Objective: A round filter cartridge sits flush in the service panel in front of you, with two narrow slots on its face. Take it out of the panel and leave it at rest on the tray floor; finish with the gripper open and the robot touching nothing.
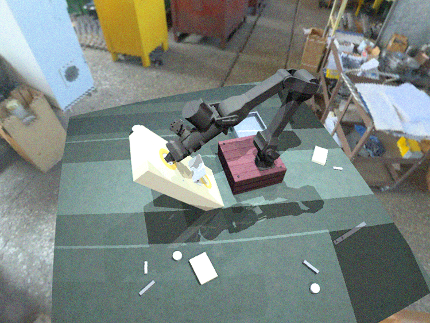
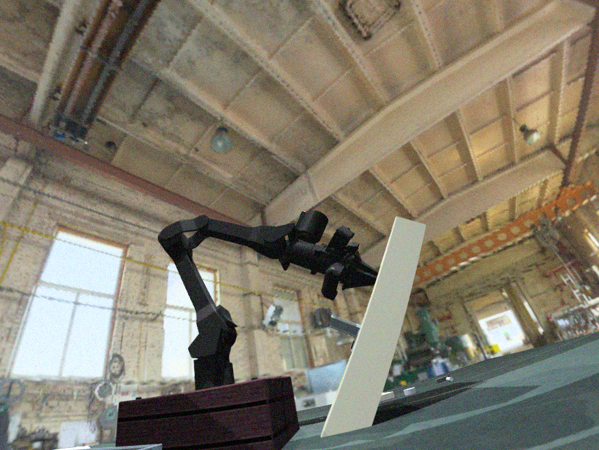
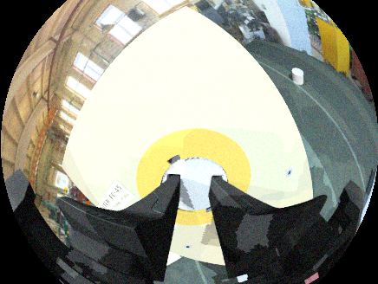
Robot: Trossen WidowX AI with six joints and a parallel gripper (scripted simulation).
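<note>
A cream service panel [image 1: 145,156] [image 2: 382,310] [image 3: 190,86] stands tilted on the table. A yellow ring [image 1: 162,154] [image 3: 156,160] on its face surrounds the round whitish filter cartridge [image 3: 196,166], which sits flush in the panel. My gripper [image 1: 169,157] [image 2: 375,277] [image 3: 193,179] is pressed against the panel face. Its two fingertips reach into the cartridge's face and are shut on the strip between the slots. The light blue tray [image 1: 249,124] lies behind the arm, beside the base block; the arm partly hides it.
The arm stands on a dark red wooden block [image 1: 248,163] [image 2: 208,416]. A grey part [image 1: 197,169] [image 2: 344,325] sticks out of the panel lower down, by a second yellow ring [image 1: 207,184]. White cards [image 1: 203,267] [image 1: 319,155], discs [image 1: 177,255] and small bars lie scattered on the table.
</note>
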